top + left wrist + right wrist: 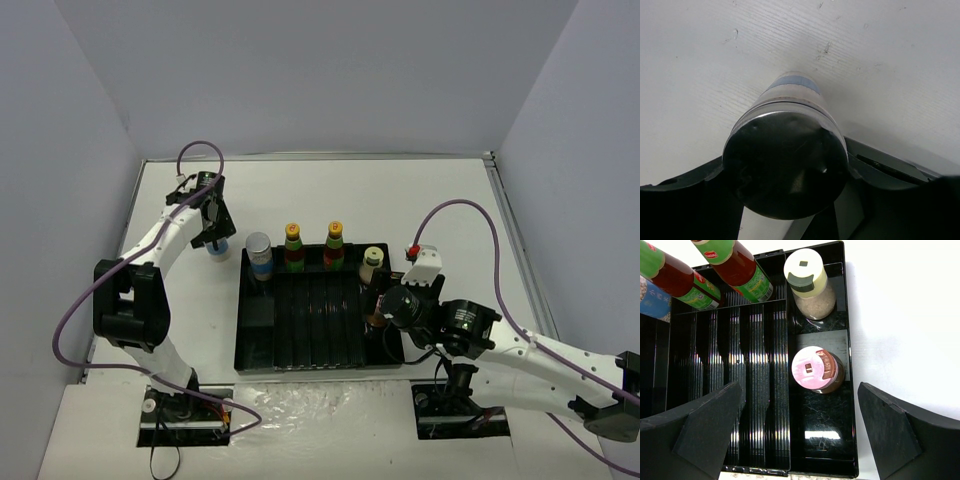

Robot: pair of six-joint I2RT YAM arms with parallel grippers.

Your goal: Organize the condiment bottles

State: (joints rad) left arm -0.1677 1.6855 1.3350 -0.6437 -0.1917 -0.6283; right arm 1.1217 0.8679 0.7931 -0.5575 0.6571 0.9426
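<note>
My left gripper (pixel 212 228) is shut on a silver-lidded, blue-labelled shaker (pixel 217 249) over the table, just left of the black tray (pixel 254 345). In the left wrist view the shaker's lid (pixel 785 165) sits between the fingers of the left gripper (pixel 785 202). The second shaker (pixel 259 250), two orange-capped bottles (pixel 292 245) (pixel 334 243) and the yellow-green-capped bottle (pixel 372 262) stand along the tray's back. My right gripper (pixel 799 407) is open above the tray's right compartment, over the pink-capped bottle (pixel 815 370). Behind it stands the yellow-green-capped bottle (pixel 806 277).
The tray's middle compartments (pixel 740 370) are ribbed and hold nothing. The two orange-capped bottles (pixel 740 265) (pixel 675 282) and a shaker's blue label (pixel 652 300) show at the right wrist view's top left. Grey walls enclose the table on three sides.
</note>
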